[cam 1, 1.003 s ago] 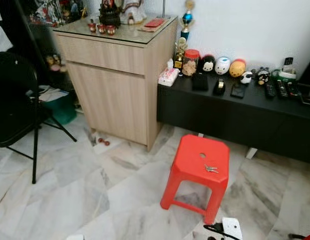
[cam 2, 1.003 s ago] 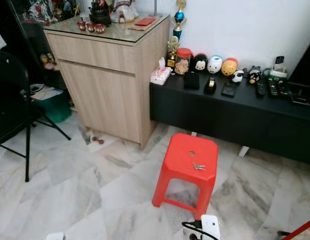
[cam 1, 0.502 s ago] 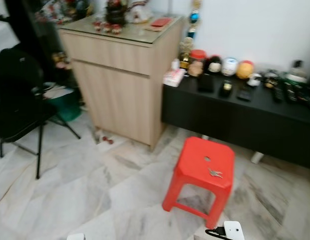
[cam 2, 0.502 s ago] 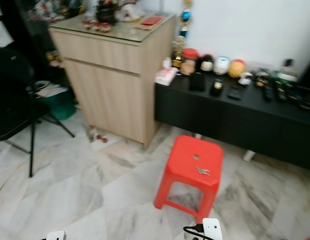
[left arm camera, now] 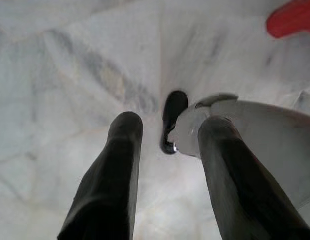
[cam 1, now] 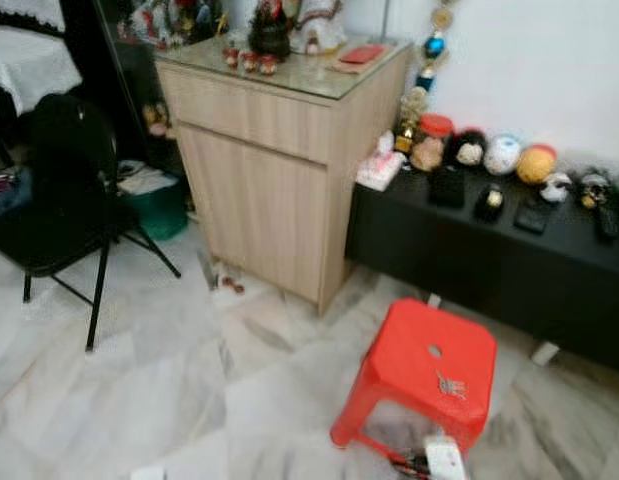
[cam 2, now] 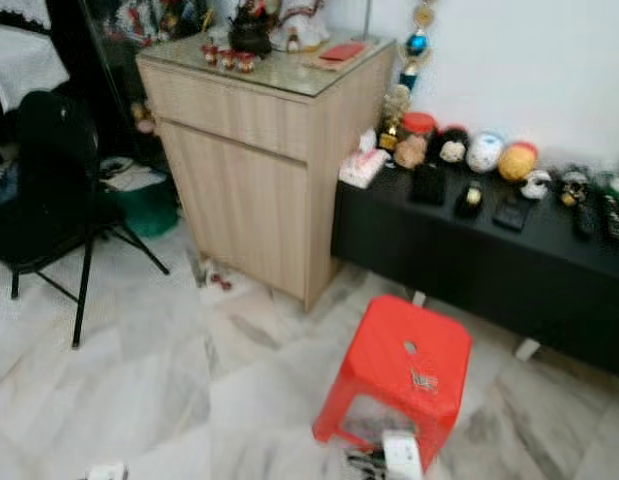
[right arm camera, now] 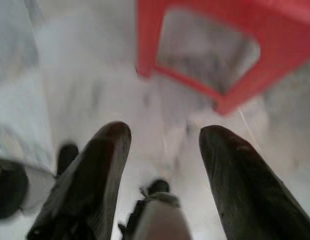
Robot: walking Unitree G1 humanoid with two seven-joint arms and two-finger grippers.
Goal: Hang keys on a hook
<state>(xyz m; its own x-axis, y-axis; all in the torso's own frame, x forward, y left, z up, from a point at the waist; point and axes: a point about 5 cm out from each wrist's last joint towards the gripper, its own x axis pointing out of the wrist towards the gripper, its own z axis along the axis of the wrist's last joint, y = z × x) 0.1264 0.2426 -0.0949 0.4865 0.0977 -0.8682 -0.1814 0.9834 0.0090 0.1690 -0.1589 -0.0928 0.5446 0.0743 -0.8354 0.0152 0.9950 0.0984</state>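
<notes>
Since a moment ago the whole view has slid, so the robot's head has turned rather than the furniture: the red stool [cam 1: 421, 378] now sits lower and further right, and more of the black folding chair [cam 1: 61, 196] shows beyond it. Both claws hang low over the marble floor [cam 1: 149, 380]. The left claw [left arm camera: 165, 137] has its two black fingers [left arm camera: 117, 165] spread apart, released, gripping nothing, with floor, a corner of the stool and a black and grey object beyond them. The right claw [right arm camera: 162, 137] is likewise parted and empty, pointing at the stool's lower frame. The keys [cam 1: 450, 384] lie on the stool's seat, just beside its centre hole, toward the seat's right edge. Behind the stool runs the black desk [cam 1: 489, 250], its front edge close to the stool and its top crowded with round toys and remotes. Left of that stands the wooden cabinet [cam 1: 279, 160]. Open floor stretches between the stool and the chair.
</notes>
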